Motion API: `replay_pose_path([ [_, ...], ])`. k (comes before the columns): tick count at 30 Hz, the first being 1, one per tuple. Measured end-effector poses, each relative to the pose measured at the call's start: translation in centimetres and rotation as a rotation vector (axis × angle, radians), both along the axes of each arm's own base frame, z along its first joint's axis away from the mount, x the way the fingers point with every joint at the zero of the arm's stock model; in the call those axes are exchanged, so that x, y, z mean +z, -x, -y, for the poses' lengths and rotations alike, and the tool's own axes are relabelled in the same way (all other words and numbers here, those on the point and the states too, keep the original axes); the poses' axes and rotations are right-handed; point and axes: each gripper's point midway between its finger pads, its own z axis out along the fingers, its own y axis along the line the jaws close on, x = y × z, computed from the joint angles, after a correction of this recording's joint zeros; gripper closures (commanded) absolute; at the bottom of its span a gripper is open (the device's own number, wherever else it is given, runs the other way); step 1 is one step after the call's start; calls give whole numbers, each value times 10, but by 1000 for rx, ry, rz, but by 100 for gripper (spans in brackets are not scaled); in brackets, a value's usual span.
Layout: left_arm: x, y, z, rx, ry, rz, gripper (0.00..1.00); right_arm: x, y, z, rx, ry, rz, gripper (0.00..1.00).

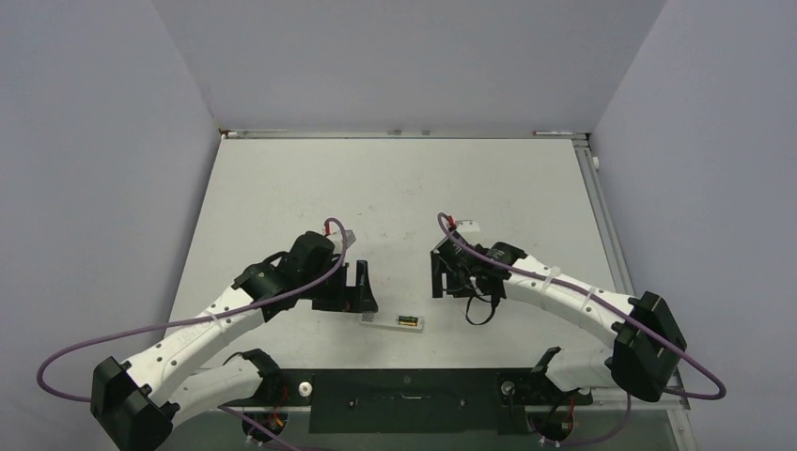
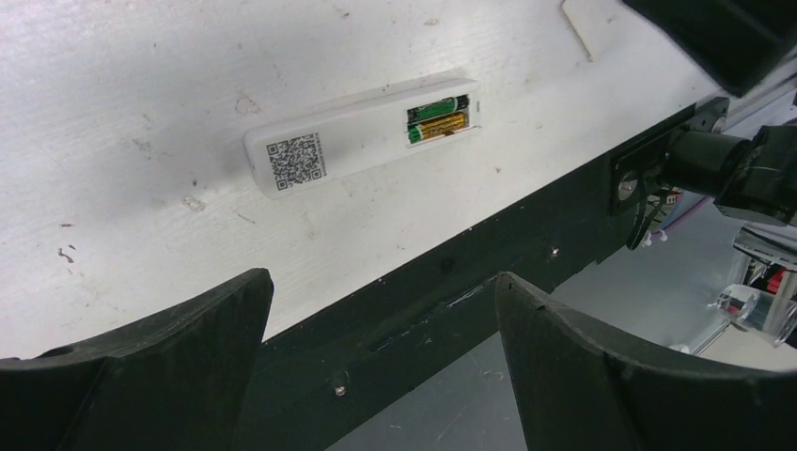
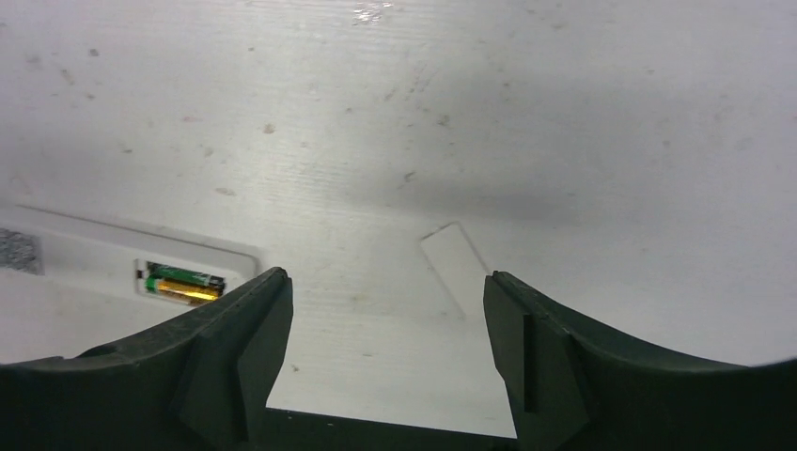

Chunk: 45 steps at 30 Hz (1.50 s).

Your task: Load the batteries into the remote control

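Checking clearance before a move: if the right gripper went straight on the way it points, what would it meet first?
Probably the table, at or near the flat white piece ahead of the right gripper. The remote lies left of that line. Depth is unclear.

We find the remote control (image 1: 392, 322) flat on the table (image 1: 395, 188), close to its near edge, just beyond the base plate (image 1: 404, 399) and between the two arms. Recess face up; the batteries (image 2: 438, 119) sit side by side in it, at the remote's right end. Left gripper (image 1: 362, 291) just behind the remote's left end; right gripper (image 1: 440, 274) behind and right, apart. A thin flat panel (image 3: 456, 272) lies on the table right of the remote.
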Motion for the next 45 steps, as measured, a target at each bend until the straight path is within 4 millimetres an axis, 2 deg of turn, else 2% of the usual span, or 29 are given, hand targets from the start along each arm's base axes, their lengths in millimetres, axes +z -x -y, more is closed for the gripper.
replay_pose_path([
  [3,-14,1,0,42,-15,-51,15,2,-5,20,10,40,-5,26],
  [6,-32,7,-2,99,-23,-118,15,-6,-3,34,34,67,-43,25],
  [13,-72,38,13,183,-2,-262,15,-21,12,44,100,76,-128,24],
  [17,-88,43,28,227,19,-308,15,-34,18,47,102,77,-184,24],
  [21,-96,31,37,290,45,-310,15,-47,26,49,102,85,-236,24],
  [24,-99,19,45,316,70,-308,15,-48,27,49,96,84,-242,24],
  [29,-98,-9,57,329,75,-285,15,-54,26,47,68,65,-234,25],
  [35,-98,-40,67,293,48,-242,17,-71,41,54,32,78,-273,28],
  [39,-98,-48,75,244,36,-225,17,-74,42,50,34,81,-263,31],
  [45,-98,-48,77,199,35,-217,17,-78,44,42,58,103,-245,34],
])
